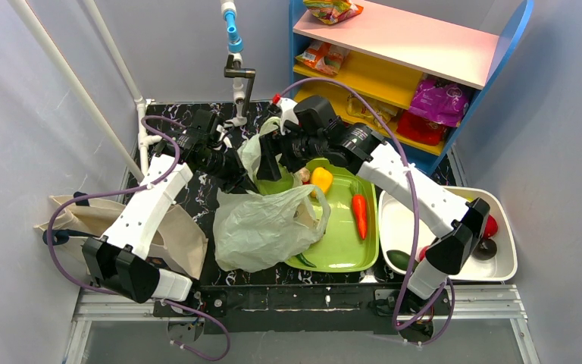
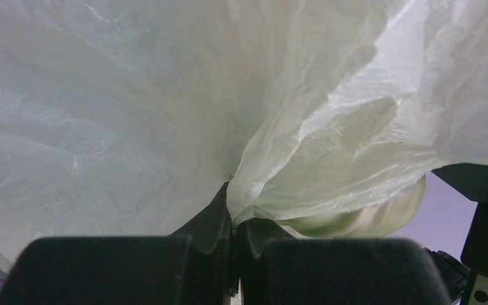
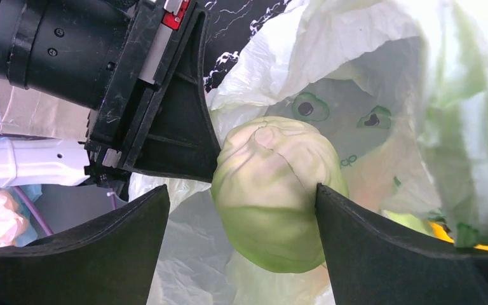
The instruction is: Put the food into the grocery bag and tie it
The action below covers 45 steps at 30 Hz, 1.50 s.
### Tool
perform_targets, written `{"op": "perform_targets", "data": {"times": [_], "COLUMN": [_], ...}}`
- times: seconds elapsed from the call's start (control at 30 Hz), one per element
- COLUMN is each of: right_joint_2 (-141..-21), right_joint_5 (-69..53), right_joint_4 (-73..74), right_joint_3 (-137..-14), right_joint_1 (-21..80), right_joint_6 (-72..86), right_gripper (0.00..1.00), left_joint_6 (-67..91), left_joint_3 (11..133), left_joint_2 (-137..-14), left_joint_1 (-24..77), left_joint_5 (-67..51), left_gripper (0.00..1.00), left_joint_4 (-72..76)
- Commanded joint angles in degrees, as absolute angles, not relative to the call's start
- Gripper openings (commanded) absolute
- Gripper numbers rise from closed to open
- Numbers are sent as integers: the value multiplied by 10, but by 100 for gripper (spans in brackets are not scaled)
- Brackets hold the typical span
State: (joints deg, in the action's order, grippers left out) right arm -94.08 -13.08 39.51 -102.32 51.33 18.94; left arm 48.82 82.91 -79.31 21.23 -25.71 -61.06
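Note:
The pale-green grocery bag [image 1: 261, 227] lies half on the black table and half on a green tray [image 1: 345, 243], its mouth lifted at the back. My left gripper [image 1: 236, 178] is shut on a pinch of the bag's plastic [image 2: 165, 114]; in the left wrist view the left gripper [image 2: 234, 213] has its jaws together. My right gripper [image 1: 267, 168] is open above the bag's mouth. In the right wrist view the round green cabbage [image 3: 273, 190] sits between the spread jaws of the right gripper [image 3: 241, 187], touching only the right finger [image 3: 381, 254], over the bag's inside [image 3: 356, 108].
A yellow pepper [image 1: 320, 180] and a carrot [image 1: 359, 214] lie on the tray. A white bin [image 1: 405, 220] at the right holds red, dark and green produce. A beige tote [image 1: 178, 235] lies at the left. A shelf [image 1: 417, 38] with snack packets [image 1: 439, 98] stands behind.

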Motion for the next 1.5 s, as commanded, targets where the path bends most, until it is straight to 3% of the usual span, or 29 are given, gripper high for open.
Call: {"op": "perform_targets", "data": {"times": [0.0, 0.27, 1.47], "right_joint_2": [-939, -899, -842], "right_joint_5": [-209, -231, -77], "right_joint_4": [388, 336, 458], "right_joint_3": [-1022, -965, -1126], "right_joint_1": [535, 536, 533], "right_joint_6": [192, 186, 175], "right_gripper": [90, 91, 94], "left_joint_6": [494, 482, 461], "left_joint_3": [838, 850, 858], "left_joint_2": [-775, -774, -783], "left_joint_1": [215, 214, 205], "left_joint_5": [-285, -277, -271], "left_gripper": [0, 0, 0], "left_joint_4": [-568, -578, -595]}}
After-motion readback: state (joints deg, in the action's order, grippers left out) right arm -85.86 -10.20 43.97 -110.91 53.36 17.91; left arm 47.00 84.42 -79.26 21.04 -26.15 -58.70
